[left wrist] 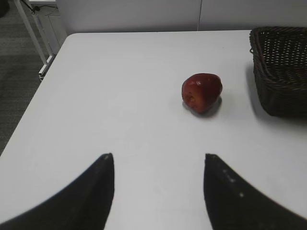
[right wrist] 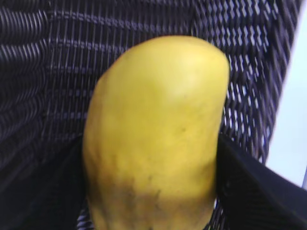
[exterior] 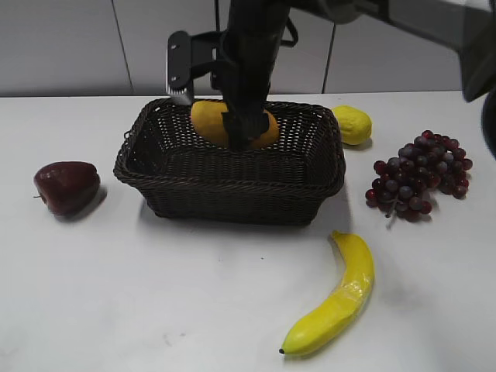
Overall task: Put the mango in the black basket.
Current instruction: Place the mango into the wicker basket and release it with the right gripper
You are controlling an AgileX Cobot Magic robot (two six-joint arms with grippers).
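Note:
The orange-yellow mango point(exterior: 209, 122) sits between the jaws of my right gripper point(exterior: 240, 133), near the black basket's back wall. In the right wrist view the mango point(right wrist: 158, 129) fills the frame, with a black finger on each side and the basket's woven wall point(right wrist: 57, 72) right behind it. Whether it rests on the basket floor I cannot tell. My left gripper point(left wrist: 158, 163) is open and empty over bare table, left of the basket point(left wrist: 283, 72).
A dark red apple point(exterior: 67, 186) lies left of the basket, also in the left wrist view point(left wrist: 202, 92). A lemon point(exterior: 353, 124) sits at the basket's back right, purple grapes point(exterior: 422, 174) to the right, a banana point(exterior: 337, 298) in front.

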